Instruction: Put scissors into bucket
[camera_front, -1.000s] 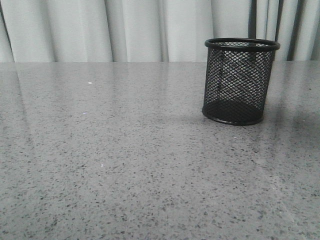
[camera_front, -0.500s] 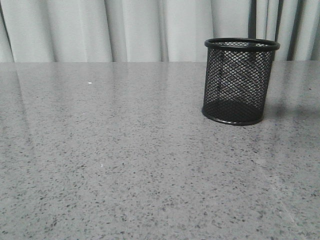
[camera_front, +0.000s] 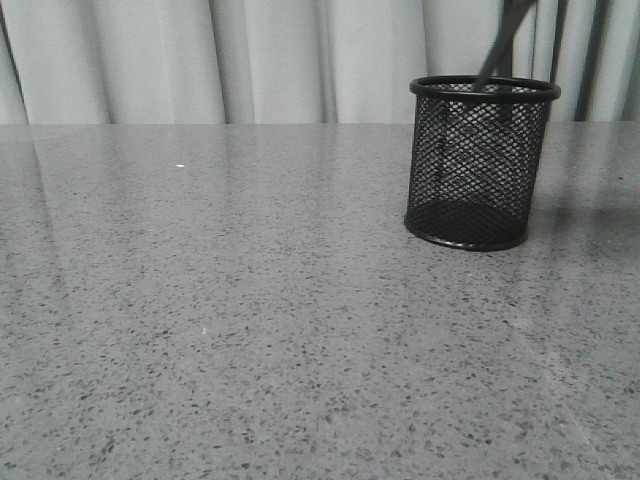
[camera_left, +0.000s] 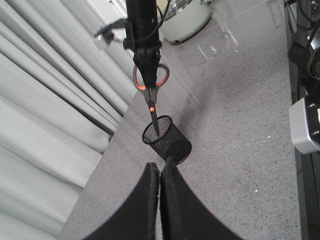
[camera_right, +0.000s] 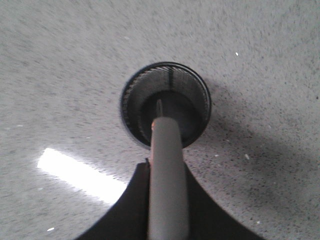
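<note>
The bucket (camera_front: 478, 165), a black wire-mesh cup, stands upright on the grey table at the right. The scissors' dark blades (camera_front: 497, 50) come down slanted from the top edge, and their tip is at the bucket's rim. In the left wrist view the right gripper (camera_left: 146, 65) hangs the scissors (camera_left: 151, 95) point-down by their orange-lined handles, tip inside the bucket's mouth (camera_left: 167, 142). In the right wrist view my right gripper (camera_right: 166, 162) is shut on the grey scissors handle (camera_right: 167, 190) directly over the bucket (camera_right: 132, 100). My left gripper (camera_left: 160, 170) is shut and empty, well back from the bucket.
Pale curtains (camera_front: 200, 60) hang behind the table's far edge. A white pot-like appliance (camera_left: 187, 20) stands on the table beyond the right arm. Robot base hardware (camera_left: 305, 125) lies along one table side.
The scissors' blades have come into the front view from above and now reach the bucket's rim. The bucket has not moved.
</note>
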